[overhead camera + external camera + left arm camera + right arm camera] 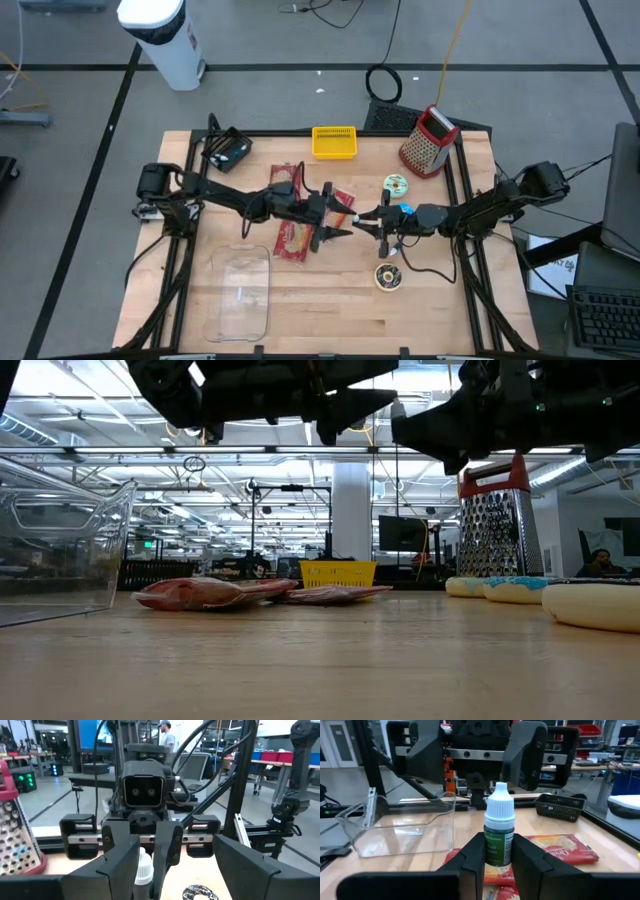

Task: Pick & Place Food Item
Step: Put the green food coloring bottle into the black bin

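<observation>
The right gripper (499,862) is clamped on a small dropper bottle (499,832), white cap up, green label just above the fingertips, held upright and clear of the wooden table (330,300). Directly facing it, nose to nose, is the left gripper (335,222), fingers spread wide and holding nothing. In the left wrist view the bottle's white tip (143,865) shows right between the opposing fingers, so the two are close and lined up.

This looks like a handover in mid-air. To do it well, the empty hand needs to slide its open fingers around the bottle's cap and shoulder, the part standing free above the holding fingers, and close there before the right hand lets go. The bottle is slim and smooth, so a centred squeeze matters; an off-centre pinch could tip it or pop it out. The holder should stay steady and level until the other grip is firm.

Below and behind the left hand lie red snack packets (292,238), and beyond those, on the far side from the right hand, a clear plastic container (240,290), my guess for the drop spot. A metal grater (428,140), a yellow basket (334,142) and toy donuts (388,277) sit off to the sides, well clear of the exchange.
</observation>
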Robot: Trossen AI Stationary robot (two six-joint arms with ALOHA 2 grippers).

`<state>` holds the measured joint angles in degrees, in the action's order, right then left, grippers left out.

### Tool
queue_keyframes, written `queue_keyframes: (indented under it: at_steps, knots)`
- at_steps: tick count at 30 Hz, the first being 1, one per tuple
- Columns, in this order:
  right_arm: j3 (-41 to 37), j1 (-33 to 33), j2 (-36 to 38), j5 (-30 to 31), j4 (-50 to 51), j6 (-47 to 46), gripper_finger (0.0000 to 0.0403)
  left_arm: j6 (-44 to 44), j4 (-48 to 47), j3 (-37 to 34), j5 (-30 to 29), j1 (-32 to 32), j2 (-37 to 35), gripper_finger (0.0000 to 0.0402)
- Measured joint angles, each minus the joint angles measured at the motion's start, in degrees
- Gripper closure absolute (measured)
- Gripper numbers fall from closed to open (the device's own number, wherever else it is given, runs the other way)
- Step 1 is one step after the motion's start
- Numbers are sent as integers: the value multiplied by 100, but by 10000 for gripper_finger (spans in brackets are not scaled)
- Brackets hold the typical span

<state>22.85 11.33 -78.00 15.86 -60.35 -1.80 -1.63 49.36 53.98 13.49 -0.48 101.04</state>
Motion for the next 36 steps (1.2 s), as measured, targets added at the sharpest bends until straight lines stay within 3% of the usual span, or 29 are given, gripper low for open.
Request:
queue_keyframes:
  at_steps: [7,14,36]
  knots:
    - [2,0,-3,-9,-240,101,339,24,86,11,-144,-29,-5,146]
    - [142,2,4,-109,-266,163,338,-11,-146,7,-887,-23,1,146]
    - [164,0,-303,-105,-636,228,339,-212,42,80,-670,-7,231,147]
